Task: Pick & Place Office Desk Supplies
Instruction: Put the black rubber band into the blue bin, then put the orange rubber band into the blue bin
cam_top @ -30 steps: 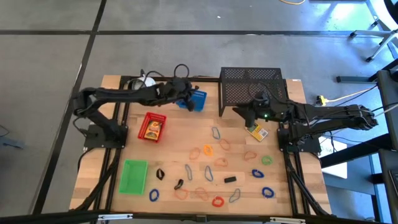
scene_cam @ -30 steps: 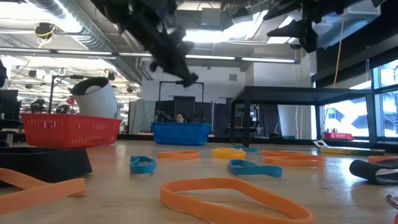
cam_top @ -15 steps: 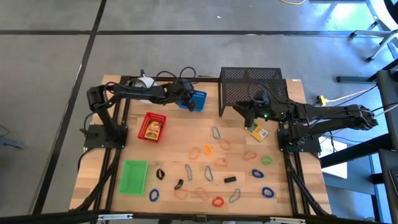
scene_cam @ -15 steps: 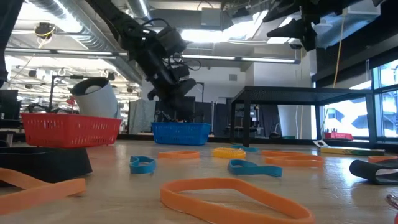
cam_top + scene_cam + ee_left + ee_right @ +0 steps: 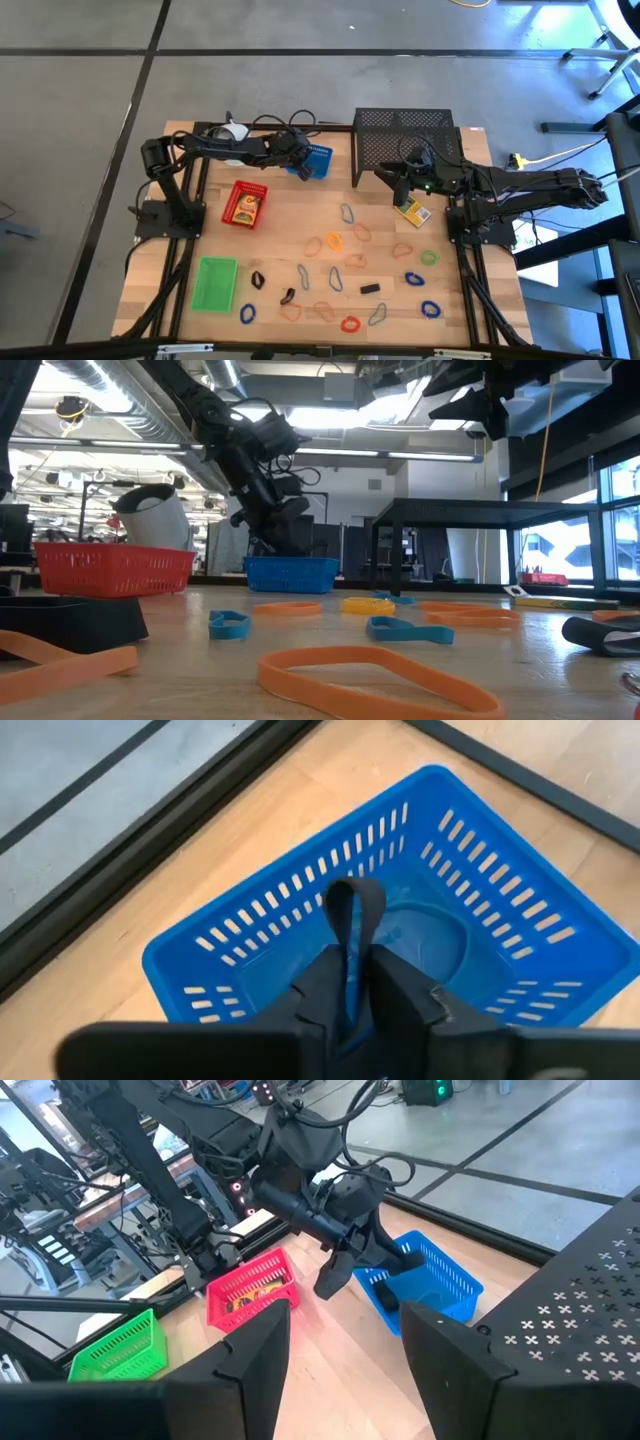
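Note:
My left gripper (image 5: 301,162) hangs over the blue tray (image 5: 319,160) at the table's far side, shut on a black band loop (image 5: 355,915). In the low view the left gripper (image 5: 283,532) stands just above the blue tray (image 5: 290,573). My right gripper (image 5: 398,182) is open and hovers in front of the black mesh rack (image 5: 404,146), above a small yellow box (image 5: 413,211) that lies flat on the table. Many coloured bands (image 5: 333,242), some grey-blue and some black, lie scattered on the near half. My left gripper pinches the black band loop between its two fingers (image 5: 322,988), coming from above and slanting down into the blue tray. The loop's free end (image 5: 356,892) sticks out past the fingertips, lifted clear over the tray's floor (image 5: 440,945).
A red tray (image 5: 247,204) with something yellow inside sits left of centre, and a green tray (image 5: 215,283) sits near the left front. A white round cup (image 5: 233,131) lies at the far left edge. In the right wrist view the open right gripper (image 5: 345,1360) faces the left arm.
My left gripper has come down toward the blue tray with the band still in it. My right arm has kept still.

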Robot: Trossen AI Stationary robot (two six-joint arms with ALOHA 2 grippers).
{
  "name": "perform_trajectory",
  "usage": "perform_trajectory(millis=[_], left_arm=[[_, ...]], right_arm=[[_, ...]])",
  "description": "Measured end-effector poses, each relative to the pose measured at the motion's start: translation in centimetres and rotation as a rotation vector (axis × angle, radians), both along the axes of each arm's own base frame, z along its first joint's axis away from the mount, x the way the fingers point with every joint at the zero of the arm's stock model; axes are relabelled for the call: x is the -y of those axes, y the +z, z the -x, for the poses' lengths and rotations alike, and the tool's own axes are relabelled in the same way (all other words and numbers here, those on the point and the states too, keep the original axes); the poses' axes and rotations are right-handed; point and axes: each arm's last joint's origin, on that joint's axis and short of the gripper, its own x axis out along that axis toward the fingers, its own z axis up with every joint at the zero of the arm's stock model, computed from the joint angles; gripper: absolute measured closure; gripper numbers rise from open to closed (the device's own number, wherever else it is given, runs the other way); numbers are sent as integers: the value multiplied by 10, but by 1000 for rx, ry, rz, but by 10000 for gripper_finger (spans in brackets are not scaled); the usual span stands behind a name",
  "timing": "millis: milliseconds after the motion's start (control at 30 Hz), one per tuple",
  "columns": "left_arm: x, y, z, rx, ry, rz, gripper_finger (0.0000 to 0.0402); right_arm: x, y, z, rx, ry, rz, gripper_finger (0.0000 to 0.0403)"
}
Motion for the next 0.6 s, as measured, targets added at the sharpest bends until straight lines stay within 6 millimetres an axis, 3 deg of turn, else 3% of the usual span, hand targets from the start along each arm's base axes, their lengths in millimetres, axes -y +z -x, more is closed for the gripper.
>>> perform_trajectory(millis=[300, 600], left_arm=[[0, 5, -1, 31, 17, 2, 278], [-1, 31, -14, 89, 1, -18, 249]], right_arm=[[0, 0, 0, 7, 2, -23, 202], [-4, 0, 0, 3, 127, -63, 202]])
